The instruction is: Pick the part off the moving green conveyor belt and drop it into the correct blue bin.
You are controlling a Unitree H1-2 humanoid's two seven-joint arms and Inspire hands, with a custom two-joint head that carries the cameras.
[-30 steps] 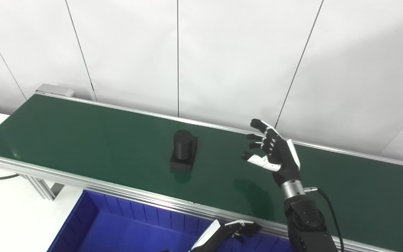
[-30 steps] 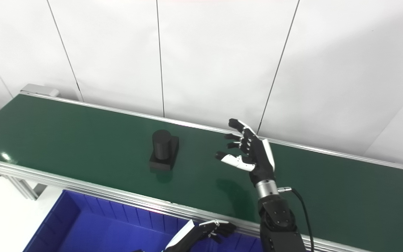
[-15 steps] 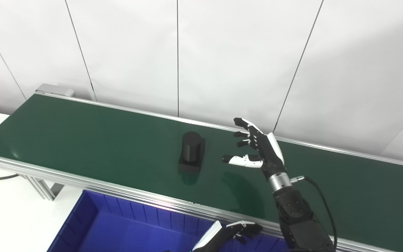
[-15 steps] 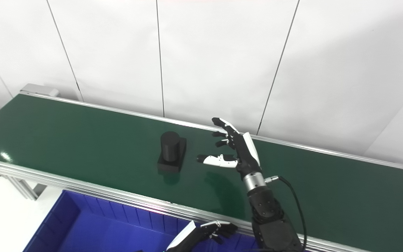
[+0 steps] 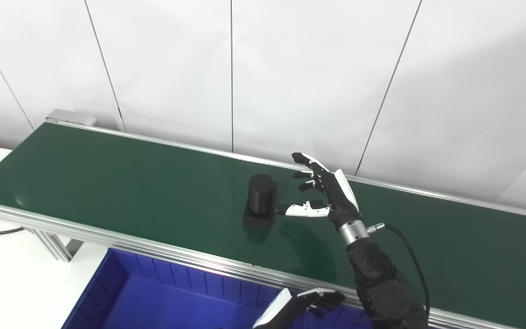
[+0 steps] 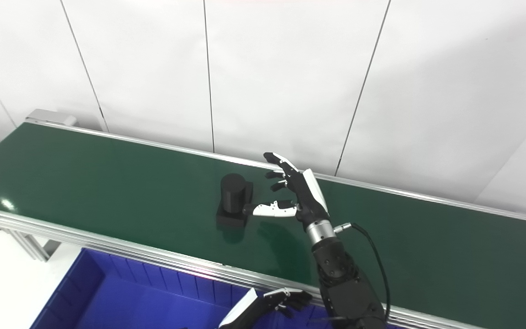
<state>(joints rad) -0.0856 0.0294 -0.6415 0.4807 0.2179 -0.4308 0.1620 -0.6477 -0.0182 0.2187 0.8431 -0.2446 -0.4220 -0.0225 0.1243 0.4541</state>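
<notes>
A black part [image 5: 260, 202], a short upright cylinder on a square flat base, standing on the green conveyor belt [image 5: 107, 183], about midway between the near and far edges of the belt and about halfway along it. Just beside the part, on the side toward the belt's right end, the right hand [image 5: 326, 194], raised above the belt surface with palm turned toward the part. Fingers [image 5: 306, 161] spread apart and open, holding nothing; thumb stretched out sideways with its dark tip at the base of the part, touching or almost touching, not possible to tell which. Right forearm rising from below, crossing the near aluminium rail [image 5: 162, 249] of the conveyor, with a thin black cable [image 5: 416, 269] looping from the wrist. Dark shadow of the hand on the belt under the wrist. Below the near rail, a blue bin [image 5: 153, 297] with ribbed inner walls. Over the right part of the bin, at the bottom of both views, the left hand [image 6: 272, 304], low and mostly cut off, fingers loosely curled with nothing between them. White panelled wall [image 5: 290, 68] behind the far edge of the belt.
</notes>
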